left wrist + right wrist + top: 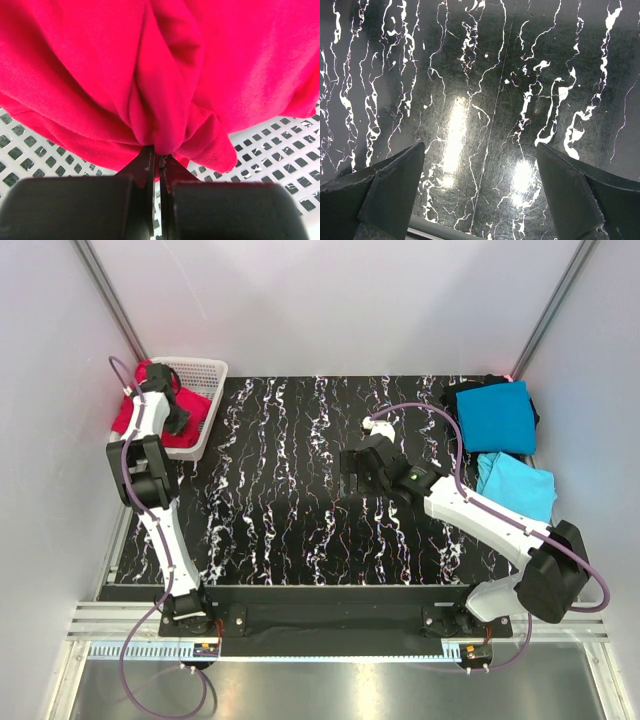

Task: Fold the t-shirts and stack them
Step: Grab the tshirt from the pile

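A crumpled crimson-red t-shirt (133, 412) lies in the white mesh basket (207, 370) at the back left. My left gripper (178, 420) is over the basket and shut on a fold of the red shirt (165, 90); the pinch shows in the left wrist view (159, 156). A folded teal-blue t-shirt (497, 416) lies at the back right, with a lighter sky-blue t-shirt (520, 483) just in front of it. My right gripper (350, 472) hangs open and empty over the middle of the black marbled table (485, 90), its fingers (395, 185) wide apart.
The basket's mesh floor (280, 155) shows under the red cloth. Something dark (462, 390) lies under the teal-blue shirt. White walls enclose the table on three sides, with metal posts (112, 300) at the back corners.
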Robot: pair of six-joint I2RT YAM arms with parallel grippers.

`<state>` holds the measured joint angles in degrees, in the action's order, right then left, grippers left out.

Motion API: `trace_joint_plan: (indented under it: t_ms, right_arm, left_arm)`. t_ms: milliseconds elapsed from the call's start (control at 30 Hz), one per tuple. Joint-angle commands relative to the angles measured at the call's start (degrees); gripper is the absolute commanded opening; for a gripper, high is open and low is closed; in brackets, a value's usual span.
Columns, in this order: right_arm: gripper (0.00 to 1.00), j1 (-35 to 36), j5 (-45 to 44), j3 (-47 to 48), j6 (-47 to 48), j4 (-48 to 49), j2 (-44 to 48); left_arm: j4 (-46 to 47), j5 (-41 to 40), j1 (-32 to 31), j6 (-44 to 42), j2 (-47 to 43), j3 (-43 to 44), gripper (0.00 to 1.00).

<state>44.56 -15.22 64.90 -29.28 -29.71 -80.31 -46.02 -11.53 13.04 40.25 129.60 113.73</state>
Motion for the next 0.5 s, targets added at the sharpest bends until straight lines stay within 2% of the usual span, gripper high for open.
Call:
trace_joint_plan:
  t_ms: [0,233,467]
  right_arm:
    - [1.0,-0.7,1.2,0.2,0.7,1.5,0.2]
    - [1.0,-0.7,2.2,0.7,-0.5,1.7,-1.2]
    - [1.0,-0.8,0.1,-0.4,-1.7,1.5,-0.1]
  left_arm:
    - [1.5,0.1,-0.1,0.7,-1.9,0.7,0.0]
    - [1.8,-2.5,-3.0,-2.2,-10.8,1.1,0.0]
    - [1.9,-4.4,-10.6,-6.5,-20.9,3.4,0.0]
